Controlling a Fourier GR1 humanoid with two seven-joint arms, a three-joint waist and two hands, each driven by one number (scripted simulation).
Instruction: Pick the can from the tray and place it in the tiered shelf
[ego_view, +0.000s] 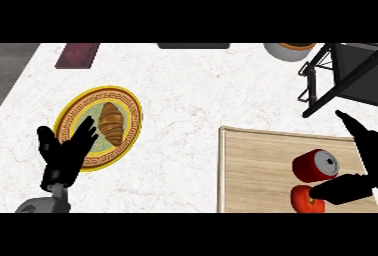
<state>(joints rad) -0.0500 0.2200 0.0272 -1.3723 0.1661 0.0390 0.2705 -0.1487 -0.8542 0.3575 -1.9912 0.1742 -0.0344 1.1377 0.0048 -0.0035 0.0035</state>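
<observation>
Near edge, lower left: black left hand (65, 150) resting open, fingers up and apart, over the near rim of a yellow patterned round plate (131, 107) that carries a brown croissant (111, 123).

Near right: black right hand (343, 192), thumb and fingers spread wide, clamped on nothing. The thumb tip shows across a red round fruit (303, 202); I cannot tell if they touch.

The red metal can with a silver end (316, 165) stands upright on the pale wooden tray (251, 165), inside the hand's span.

Advice: close across the can's body, keep the thumb off the fruit, and lift clear before swinging.

Far right: black-framed tiered shelf (347, 70), apart from the tray.
</observation>
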